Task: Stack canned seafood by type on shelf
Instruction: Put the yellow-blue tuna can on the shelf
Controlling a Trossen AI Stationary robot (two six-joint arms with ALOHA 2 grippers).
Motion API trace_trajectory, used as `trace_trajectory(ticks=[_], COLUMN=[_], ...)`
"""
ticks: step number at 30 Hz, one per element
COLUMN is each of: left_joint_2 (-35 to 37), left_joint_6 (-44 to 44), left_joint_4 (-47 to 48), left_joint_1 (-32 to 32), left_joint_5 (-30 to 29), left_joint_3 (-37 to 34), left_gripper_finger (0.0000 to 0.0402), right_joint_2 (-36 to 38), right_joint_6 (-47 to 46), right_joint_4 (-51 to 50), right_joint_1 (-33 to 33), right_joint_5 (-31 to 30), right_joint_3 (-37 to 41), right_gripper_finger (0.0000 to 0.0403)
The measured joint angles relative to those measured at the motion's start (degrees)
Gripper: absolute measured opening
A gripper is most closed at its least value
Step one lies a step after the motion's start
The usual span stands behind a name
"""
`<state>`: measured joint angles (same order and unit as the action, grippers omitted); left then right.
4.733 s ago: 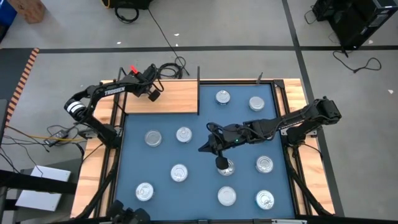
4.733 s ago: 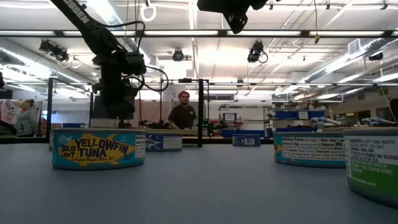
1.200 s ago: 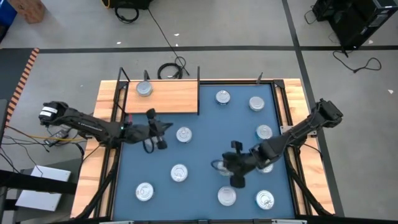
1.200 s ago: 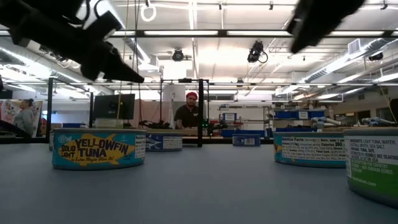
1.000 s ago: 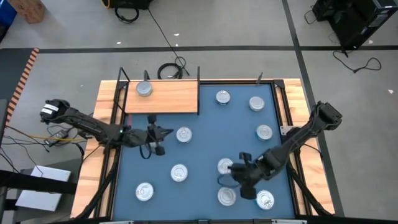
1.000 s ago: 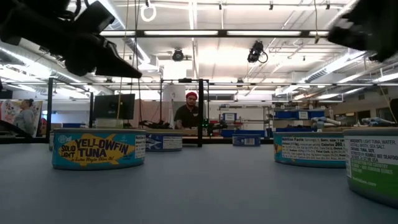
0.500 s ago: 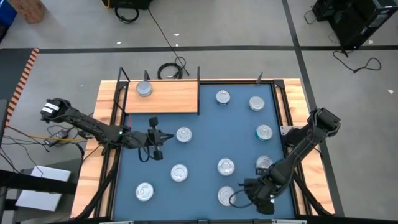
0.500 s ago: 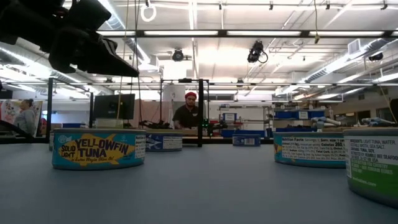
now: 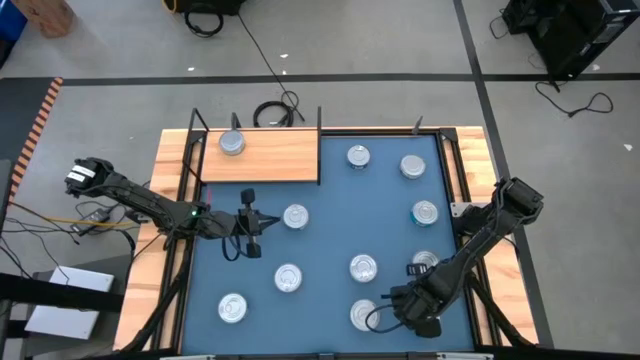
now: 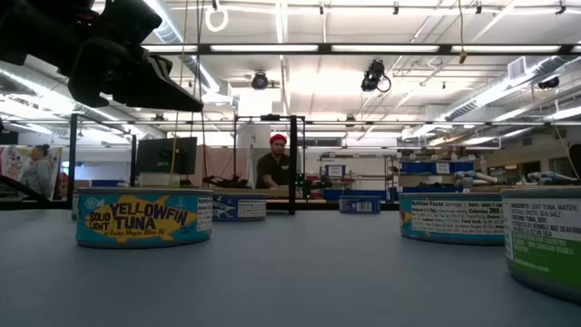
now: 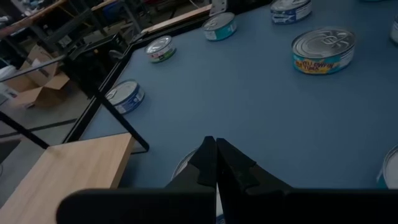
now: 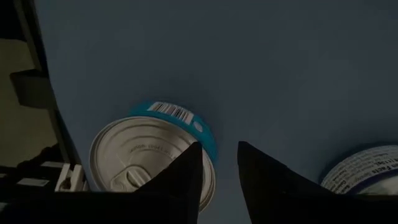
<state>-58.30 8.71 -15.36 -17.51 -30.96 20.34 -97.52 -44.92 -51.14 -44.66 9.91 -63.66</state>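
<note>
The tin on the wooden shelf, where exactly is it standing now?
In the high view, the lone tin stands on the shelf near its back left corner, beside a black post.

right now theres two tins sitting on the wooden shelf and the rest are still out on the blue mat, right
Not quite: the high view shows only one tin on the wooden shelf, near its back left corner. The rest are still out on the blue mat, as you say.
</note>
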Motion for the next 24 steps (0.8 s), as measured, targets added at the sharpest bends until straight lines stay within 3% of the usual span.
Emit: trace_trajectory(ticks=[20, 24], left_joint_2=[0.0, 0.0], left_joint_6=[0.0, 0.0], left_joint_4=[0.2, 0.2], left_joint_1=[-0.2, -0.2], left_joint_5=[0.7, 0.8], left_joint_3=[0.0, 0.0], left_gripper_finger=[0.0004, 0.0004], right_joint_2=[-4.3, -4.0], right_joint_6=[6.6, 6.6], right_joint_4=[2.5, 2.5], right_joint_1=[0.3, 0.6], right_joint_5=[4.3, 4.1], right_joint_3=[-0.2, -0.1], right_gripper_finger=[0.0107, 0.0091])
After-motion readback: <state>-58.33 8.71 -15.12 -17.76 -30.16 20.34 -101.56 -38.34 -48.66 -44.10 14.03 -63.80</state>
